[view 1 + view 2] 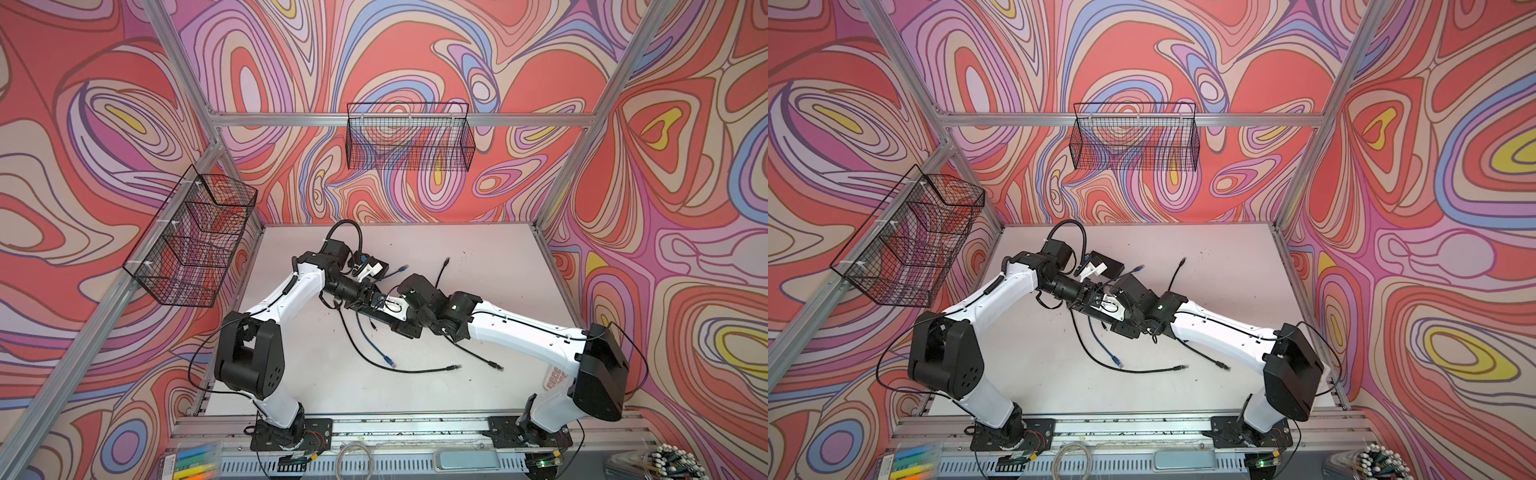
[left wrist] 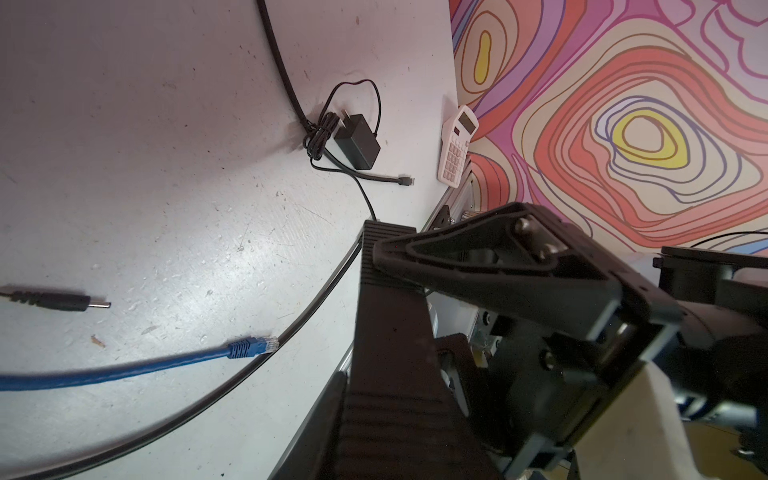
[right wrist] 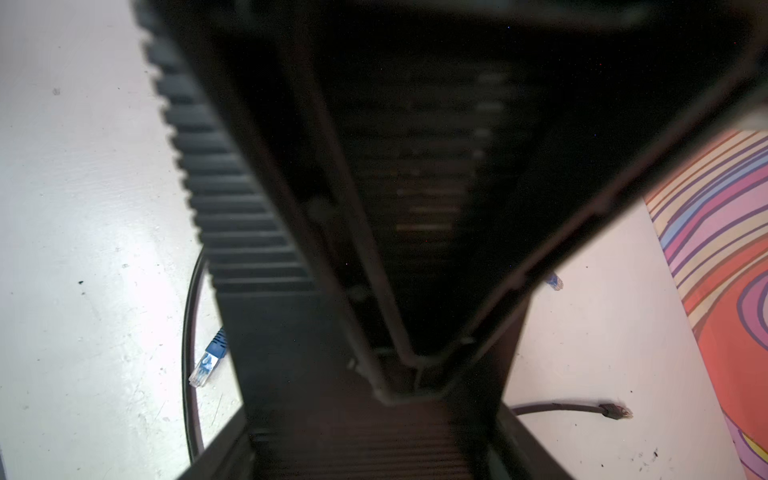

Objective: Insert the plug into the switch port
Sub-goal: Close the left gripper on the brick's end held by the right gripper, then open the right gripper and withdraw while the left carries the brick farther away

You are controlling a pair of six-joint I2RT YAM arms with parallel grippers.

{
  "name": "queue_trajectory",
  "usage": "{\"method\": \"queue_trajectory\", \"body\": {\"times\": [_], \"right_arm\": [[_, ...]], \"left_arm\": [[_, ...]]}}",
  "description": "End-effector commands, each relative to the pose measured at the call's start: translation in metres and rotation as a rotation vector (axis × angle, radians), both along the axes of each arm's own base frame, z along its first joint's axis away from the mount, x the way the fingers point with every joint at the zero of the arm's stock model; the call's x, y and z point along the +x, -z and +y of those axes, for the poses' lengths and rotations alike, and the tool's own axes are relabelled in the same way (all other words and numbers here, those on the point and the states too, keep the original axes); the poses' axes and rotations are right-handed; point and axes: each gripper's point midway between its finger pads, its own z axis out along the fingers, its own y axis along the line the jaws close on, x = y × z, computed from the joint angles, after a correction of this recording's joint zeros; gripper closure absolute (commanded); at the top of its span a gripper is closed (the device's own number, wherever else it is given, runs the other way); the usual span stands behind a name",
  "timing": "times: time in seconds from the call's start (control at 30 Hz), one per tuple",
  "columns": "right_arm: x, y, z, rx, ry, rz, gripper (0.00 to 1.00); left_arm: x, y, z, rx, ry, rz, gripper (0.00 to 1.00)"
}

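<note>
The switch (image 2: pixel 388 266) is a long black box with ribbed sides, held up over the middle of the table. My left gripper (image 1: pixel 376 299) is shut on one end of it. My right gripper (image 1: pixel 391 309) straddles the other end. Its triangular finger (image 2: pixel 478 257) lies against the box, but I cannot see whether it presses. In the right wrist view the switch (image 3: pixel 249 249) fills the jaws. A blue plug (image 2: pixel 253 347) lies loose on the table, seen in both top views (image 1: pixel 389 361) (image 1: pixel 1119 365). No plug is in a gripper.
More loose plugs lie around: black ones (image 1: pixel 456 367) (image 1: pixel 497 367) (image 1: pixel 447 261) and a second blue one (image 1: pixel 403 269). A power adapter (image 2: pixel 357 141) and a white calculator (image 2: pixel 457 149) sit near the right arm's base. Wire baskets (image 1: pixel 409 137) (image 1: pixel 195 237) hang on the walls.
</note>
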Motion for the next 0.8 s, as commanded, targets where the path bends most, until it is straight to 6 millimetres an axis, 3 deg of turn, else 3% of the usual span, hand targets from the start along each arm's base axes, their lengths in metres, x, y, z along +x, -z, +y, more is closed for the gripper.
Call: {"method": "queue_trajectory", "body": {"times": [0.0, 0.13, 0.37, 0.63, 0.77], "right_arm": [[0.026, -0.029, 0.012, 0.052, 0.057, -0.145, 0.18], [0.034, -0.033, 0.001, 0.077, 0.146, -0.152, 0.02], [0.035, -0.029, -0.036, 0.132, 0.303, -0.08, 0.02], [0.013, -0.05, -0.081, 0.401, 0.466, 0.047, 0.02], [0.001, -0.044, -0.097, 0.45, 0.534, 0.098, 0.02]], "left_arm": [[-0.017, -0.003, -0.002, 0.003, -0.007, 0.103, 0.8], [-0.013, 0.001, -0.001, 0.028, -0.015, 0.103, 0.83], [-0.004, 0.007, 0.0, 0.051, -0.052, 0.114, 0.87], [0.014, 0.01, -0.005, 0.003, -0.145, 0.108, 0.88], [0.021, 0.006, -0.01, -0.049, -0.167, 0.099, 0.88]]}}
